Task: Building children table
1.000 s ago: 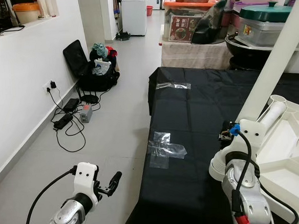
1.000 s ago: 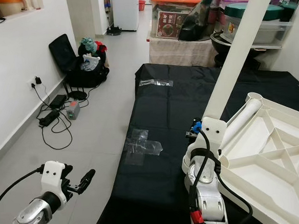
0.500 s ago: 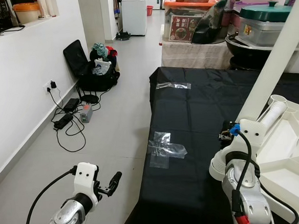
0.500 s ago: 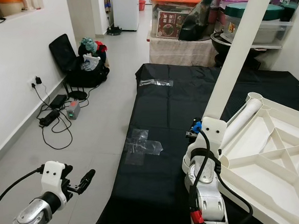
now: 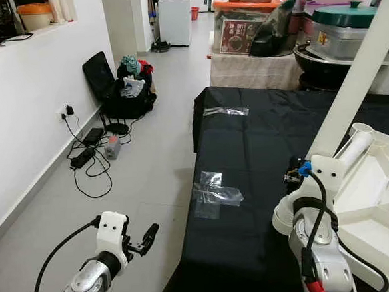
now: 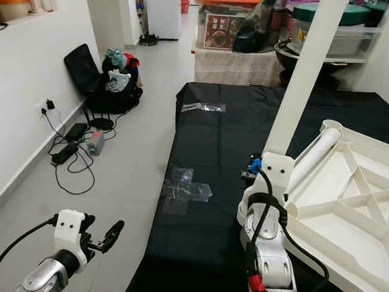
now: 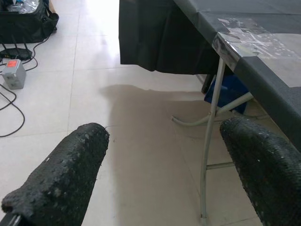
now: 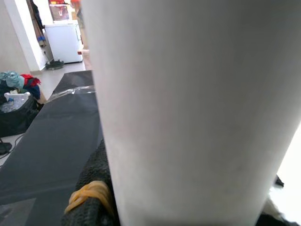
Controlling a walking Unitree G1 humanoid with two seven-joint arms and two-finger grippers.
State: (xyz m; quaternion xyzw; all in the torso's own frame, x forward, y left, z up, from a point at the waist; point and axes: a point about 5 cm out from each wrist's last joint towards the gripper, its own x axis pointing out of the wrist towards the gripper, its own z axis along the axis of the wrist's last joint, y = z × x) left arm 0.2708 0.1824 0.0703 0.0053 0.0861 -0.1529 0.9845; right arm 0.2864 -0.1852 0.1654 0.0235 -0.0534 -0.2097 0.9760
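A tiled hallway floor (image 5: 149, 169) is seen on the left, with a folding table draped in a black cloth (image 5: 252, 202) taking up the right side, patches of clear tape (image 5: 214, 191) stuck on it around the middle. Up at 12 o'clock, storage boxes and pots (image 5: 286, 19) are stacked behind the table. Over at 10 o'clock an open black bag (image 5: 120, 91) stuffed with clothes is parked against the wall, with cables and a power adapter (image 5: 91, 153) on the floor beside it.

The upside-down white children table top (image 6: 359, 208) is laid on the cloth at about 4 o'clock, ribbed underside up. A long white table leg (image 6: 306, 71) is gripped by the right gripper (image 6: 269, 164), fingers pinched around it, and it's held tilted up toward 1 o'clock, just beside the top's corner socket.

The left gripper (image 5: 144, 240) is hung out over the floor at 7 o'clock, fingers (image 7: 70, 174) spread apart with nothing between them.
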